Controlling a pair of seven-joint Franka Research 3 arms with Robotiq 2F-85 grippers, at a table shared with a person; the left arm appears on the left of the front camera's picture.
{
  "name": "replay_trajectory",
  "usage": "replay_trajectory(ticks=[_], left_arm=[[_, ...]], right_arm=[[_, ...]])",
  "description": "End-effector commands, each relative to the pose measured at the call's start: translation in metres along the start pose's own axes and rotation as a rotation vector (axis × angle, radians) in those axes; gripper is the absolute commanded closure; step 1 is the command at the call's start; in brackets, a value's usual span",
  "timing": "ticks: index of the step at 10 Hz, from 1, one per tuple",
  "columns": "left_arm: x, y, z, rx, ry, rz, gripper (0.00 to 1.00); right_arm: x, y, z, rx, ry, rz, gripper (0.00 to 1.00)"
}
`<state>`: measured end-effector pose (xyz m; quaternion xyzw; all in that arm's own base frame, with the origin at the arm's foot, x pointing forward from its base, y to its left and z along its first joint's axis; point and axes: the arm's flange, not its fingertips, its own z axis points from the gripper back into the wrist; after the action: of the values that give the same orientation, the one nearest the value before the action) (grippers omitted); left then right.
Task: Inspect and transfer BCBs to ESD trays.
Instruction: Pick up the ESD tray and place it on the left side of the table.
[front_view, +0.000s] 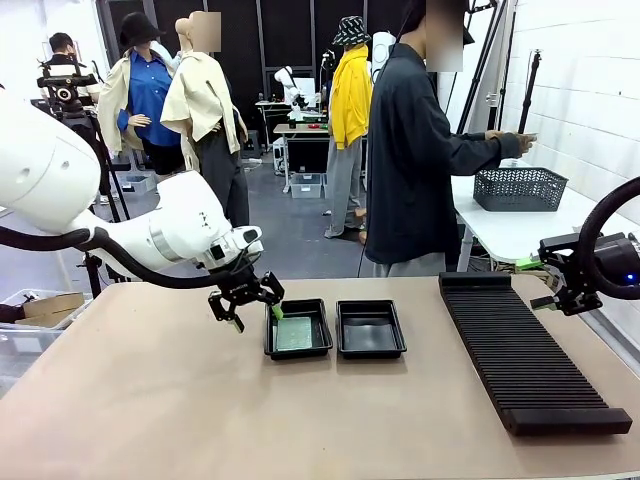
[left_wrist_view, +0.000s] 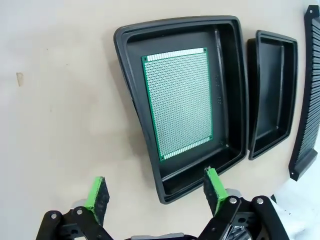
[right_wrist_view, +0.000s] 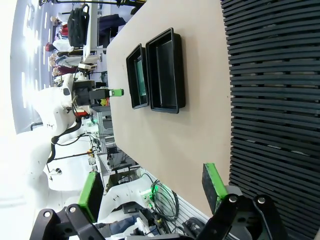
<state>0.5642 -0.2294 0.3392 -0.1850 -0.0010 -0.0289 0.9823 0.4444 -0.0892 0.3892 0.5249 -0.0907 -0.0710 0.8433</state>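
Observation:
Two black ESD trays sit side by side at the table's middle. The left tray holds one green BCB lying flat on its floor. The right tray is bare inside. My left gripper hovers open over the near-left rim of the left tray, nothing between its fingers. My right gripper hangs open at the far right, above the rack, holding nothing.
A long black slotted rack lies along the table's right side. The person stands at the far edge, turned toward a side table with a grey mesh basket. Bare tabletop spreads front and left.

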Motion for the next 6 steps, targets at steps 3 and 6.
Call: replay_trajectory(ticks=[3, 6], left_arm=[[0.012, -0.014, -0.020, 0.067, -0.020, 0.016, 0.00], [0.019, -0.014, -0.027, 0.084, -0.061, 0.025, 0.16]], right_arm=[[0.002, 0.001, -0.002, -0.006, -0.010, -0.009, 0.00], [0.002, 0.001, -0.002, -0.006, -0.010, -0.009, 0.00]])
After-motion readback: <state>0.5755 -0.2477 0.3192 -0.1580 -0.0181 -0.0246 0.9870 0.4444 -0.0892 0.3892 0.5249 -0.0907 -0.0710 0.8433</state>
